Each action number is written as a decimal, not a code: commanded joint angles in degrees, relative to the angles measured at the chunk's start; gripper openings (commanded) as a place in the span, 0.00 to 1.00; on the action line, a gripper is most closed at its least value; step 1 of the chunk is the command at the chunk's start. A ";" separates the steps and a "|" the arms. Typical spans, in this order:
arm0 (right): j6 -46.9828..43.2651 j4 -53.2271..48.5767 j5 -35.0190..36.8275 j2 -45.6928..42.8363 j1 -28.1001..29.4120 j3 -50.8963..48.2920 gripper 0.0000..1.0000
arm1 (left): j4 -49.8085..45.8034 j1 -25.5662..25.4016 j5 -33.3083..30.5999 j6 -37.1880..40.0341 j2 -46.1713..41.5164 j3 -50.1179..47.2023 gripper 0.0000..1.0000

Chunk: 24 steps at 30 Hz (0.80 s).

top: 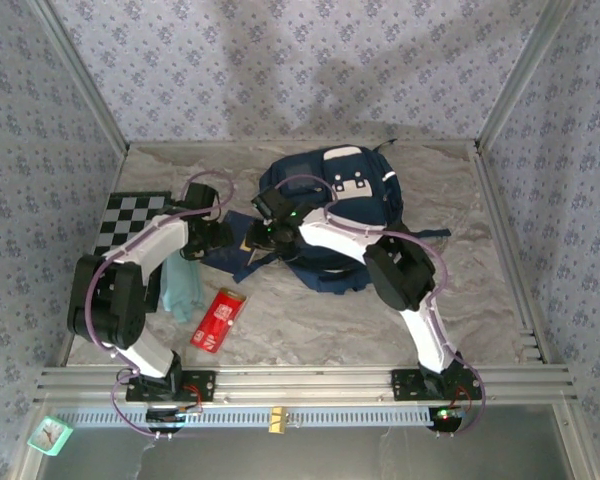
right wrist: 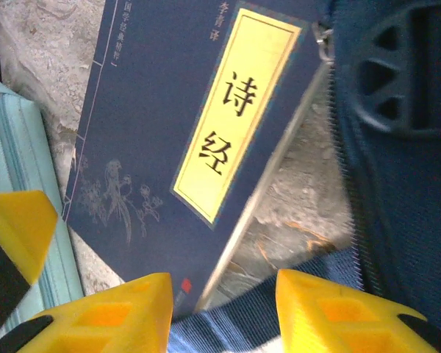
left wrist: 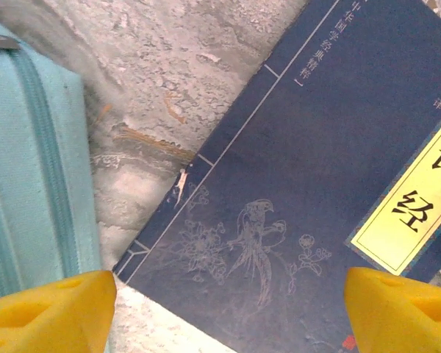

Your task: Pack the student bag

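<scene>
Status: large navy-blue fabric backpack (top: pixel 365 212) with white trim sits at 1 o'clock from table centre. Thin navy-blue booklet (left wrist: pixel 301 169) with yellow label lies flat at its 9 o'clock, with a teal zip pouch (left wrist: pixel 29 169) beside it. Left gripper (left wrist: pixel 228 312) is wide open above the booklet. Right gripper (right wrist: pixel 224 316) has its jaws apart over the booklet's corner, nothing clamped.

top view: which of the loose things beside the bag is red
The flat packet, nearest the arm bases; the pencil case is pale teal and the book navy.

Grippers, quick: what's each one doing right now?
Left gripper: open, empty, over the booklet.
Right gripper: open, narrower, nothing gripped.
</scene>
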 commanded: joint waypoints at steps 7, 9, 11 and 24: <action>6.53 -4.09 7.63 5.44 1.13 4.68 0.43 | 4.05 4.35 7.55 2.24 7.34 4.37 0.76; 6.47 -3.97 7.00 6.60 0.65 5.44 0.44 | 4.30 4.42 8.01 2.25 8.41 4.64 0.77; 6.24 -3.86 6.56 7.67 0.36 6.27 0.45 | 4.64 4.48 9.39 1.91 9.18 4.41 0.76; -2.01 -3.41 0.53 12.85 -4.53 12.64 0.44 | 2.77 -0.43 13.90 -0.38 1.45 -5.94 0.69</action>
